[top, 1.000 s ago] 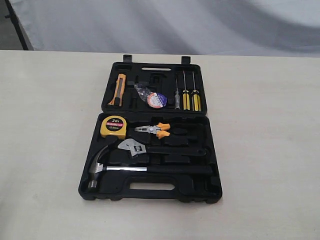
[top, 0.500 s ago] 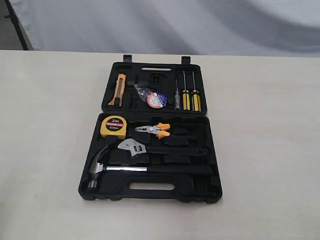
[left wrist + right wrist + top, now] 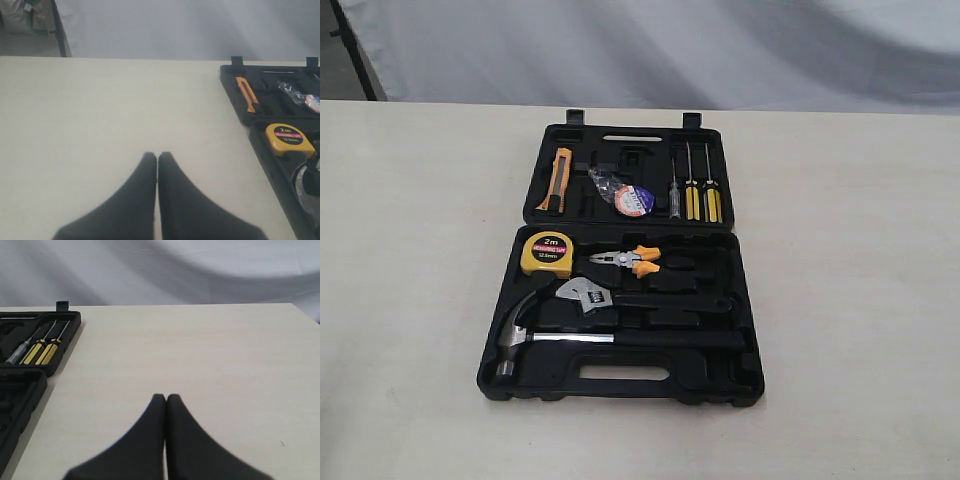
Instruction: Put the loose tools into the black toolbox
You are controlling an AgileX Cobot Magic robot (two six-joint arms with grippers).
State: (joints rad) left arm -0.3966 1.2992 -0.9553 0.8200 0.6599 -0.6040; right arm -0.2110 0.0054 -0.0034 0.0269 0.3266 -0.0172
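Note:
The black toolbox (image 3: 745, 330) lies open in the middle of the table, both halves flat. In its near half the claw hammer (image 3: 525, 338) and the adjustable wrench (image 3: 588, 296) rest in the recesses. The tape roll (image 3: 634, 200) with its clear film lies in the far half. Neither gripper shows in the exterior view. My left gripper (image 3: 157, 156) is shut and empty over bare table, to the left of the toolbox (image 3: 260, 132). My right gripper (image 3: 166, 397) is shut and empty over bare table, to the right of the toolbox (image 3: 30, 385).
A yellow tape measure (image 3: 548, 253) and orange-handled pliers (image 3: 632, 261) sit in the near half. An orange utility knife (image 3: 558, 178) and three screwdrivers (image 3: 695, 195) lie in the far half. The pale table (image 3: 410, 250) spreads wide on both sides; a grey cloth hangs behind.

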